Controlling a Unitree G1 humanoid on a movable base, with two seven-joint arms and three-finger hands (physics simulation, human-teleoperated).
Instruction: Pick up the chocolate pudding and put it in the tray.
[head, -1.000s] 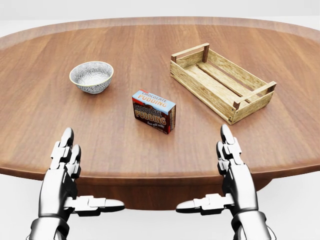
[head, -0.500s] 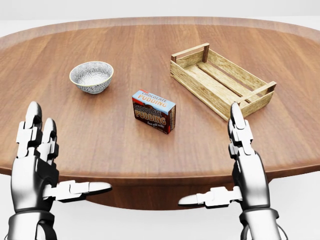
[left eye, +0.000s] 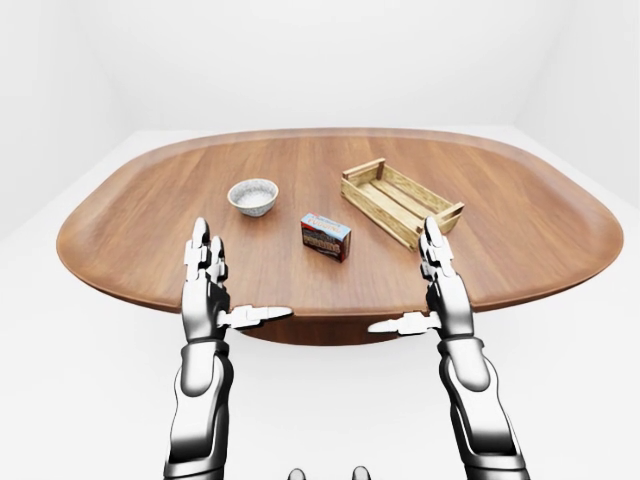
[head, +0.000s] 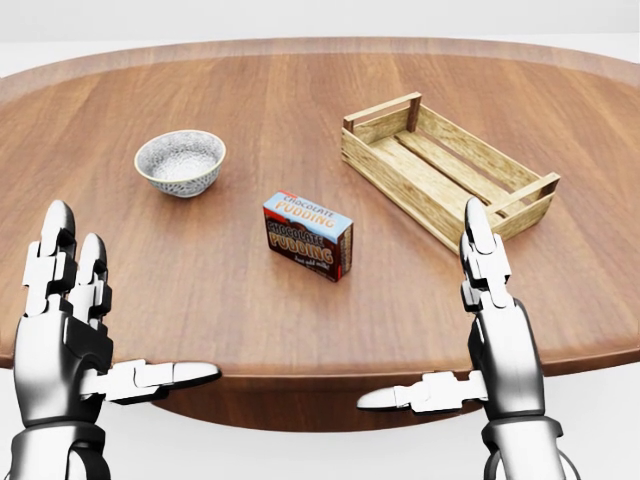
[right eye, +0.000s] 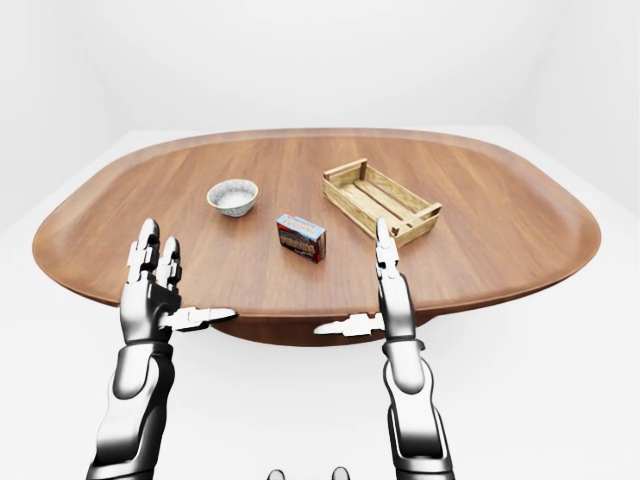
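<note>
The chocolate pudding box (head: 308, 235) stands near the middle of the wooden table (head: 300, 90), blue on top with a dark label side. Up and to its right lies the slatted wooden tray (head: 445, 165), nothing inside it. My left hand (head: 85, 330) is raised at the lower left of the head view, fingers spread and thumb pointing right, holding nothing. At the lower right my right hand (head: 470, 330) is likewise open, its thumb pointing left. Both hands hover over the table's near edge, well short of the box.
A small patterned bowl (head: 180, 162) sits on the table to the upper left of the pudding box. The table's rounded edge (left eye: 330, 312) runs under both hands. White floor and walls surround the table.
Both hands have risen and spread apart, the left one shifting leftward. The view has moved slightly closer to the table. The box, tray and bowl have not moved.
</note>
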